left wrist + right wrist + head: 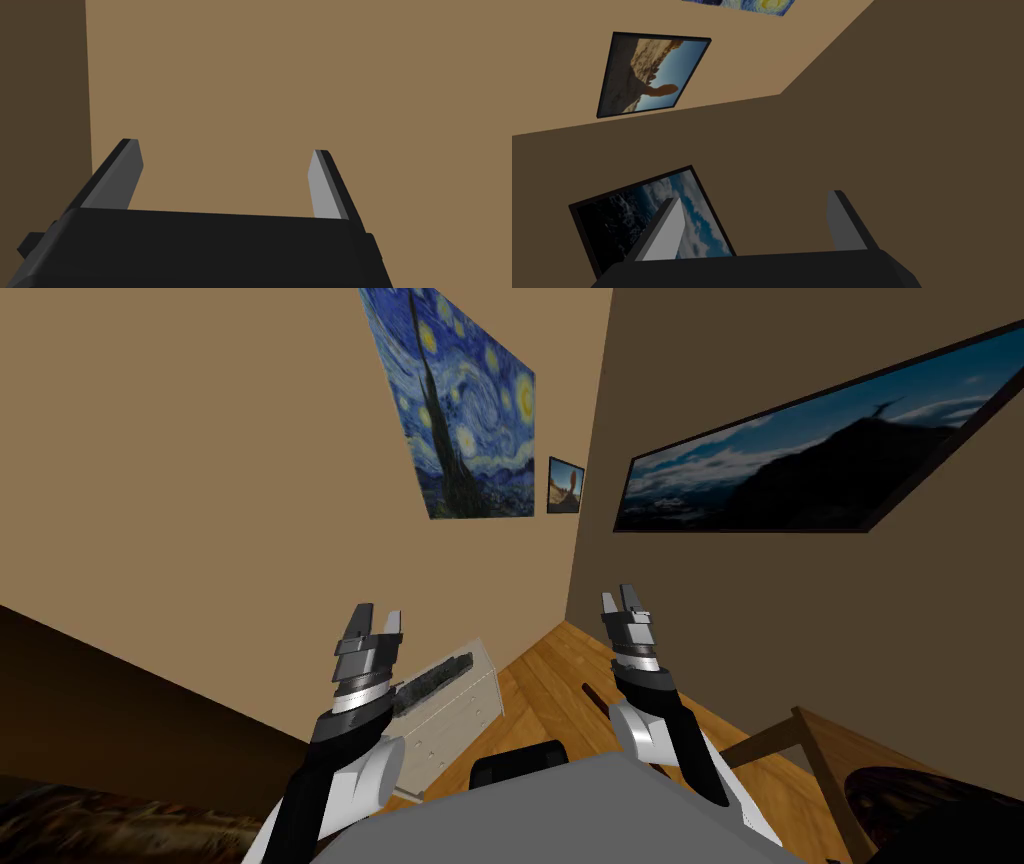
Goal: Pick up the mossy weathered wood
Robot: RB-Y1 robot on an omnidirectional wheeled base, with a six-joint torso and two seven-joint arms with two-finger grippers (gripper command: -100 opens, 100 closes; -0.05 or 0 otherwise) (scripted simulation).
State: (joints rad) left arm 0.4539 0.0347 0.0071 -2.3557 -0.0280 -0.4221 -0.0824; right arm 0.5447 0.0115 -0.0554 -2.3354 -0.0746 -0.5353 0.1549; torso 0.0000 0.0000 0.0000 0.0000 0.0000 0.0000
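Both jaws are standing released. The left arm [330,748] is hovering nearest the wood [438,678] (long, dark) on the dresser [462,716]; descent should straddle its narrow width.

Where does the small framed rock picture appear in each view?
Head view: small framed rock picture, just right of the starry painting.
Left wrist view: not in it.
Right wrist view: rock picture beside the starry painting's edge.
Shared landmark: starry painting.

Light: even, soft, rather dim
Tan wall [200,438]: brightest
Side wall [720,618]: shaded (darker brown)
Head view: upright, edges splayed
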